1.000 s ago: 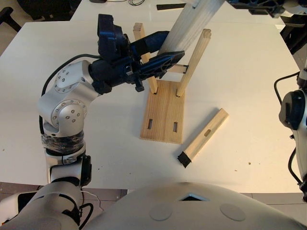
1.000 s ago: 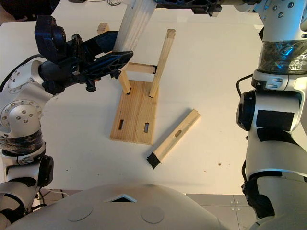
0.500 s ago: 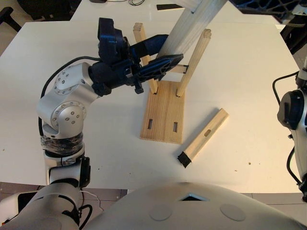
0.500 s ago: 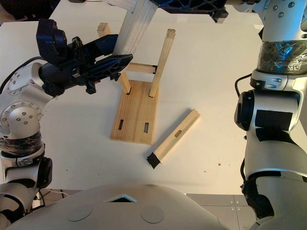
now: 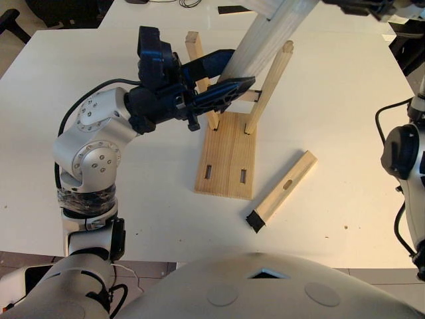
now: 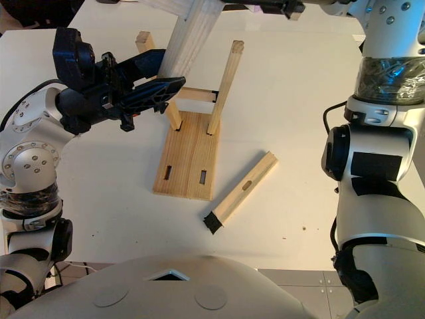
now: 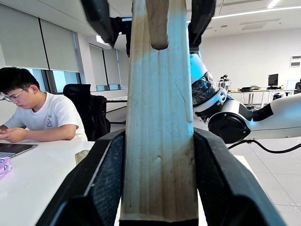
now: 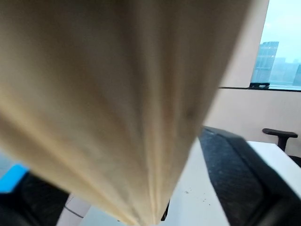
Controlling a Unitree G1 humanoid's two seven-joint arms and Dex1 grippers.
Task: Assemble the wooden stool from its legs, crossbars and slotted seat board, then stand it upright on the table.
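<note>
Pale wood seat board (image 5: 226,159) lies flat on white table (image 5: 345,119), slotted face up. Two standing legs (image 5: 269,86) are seated in its far pair of slots, both leaning a little outward at the top. Crossbar (image 6: 196,94) spans between them partway up. The near pair of slots is open, nothing in them. Raised leg (image 5: 262,40) hangs in the air above the far end of the board, slanted, with its upper end toward the robot's right and its lower end close over the crossbar and the left standing leg. Left gripper (image 5: 240,66) is clamped on the lower part of this leg; the left wrist view shows wood filling the gap between the fingers (image 7: 103,188), a pad pressed on each side. Right gripper (image 6: 255,6) sits at the leg's upper end; its dark fingers (image 7: 99,21) flank the wood on both sides there, so it reads as closed on the same piece. Loose leg (image 5: 284,188) lies on the table just beside the board's right edge, at an angle, not touching it, mortise slot facing up. Black end cap (image 5: 254,220) is on its near end.
</note>
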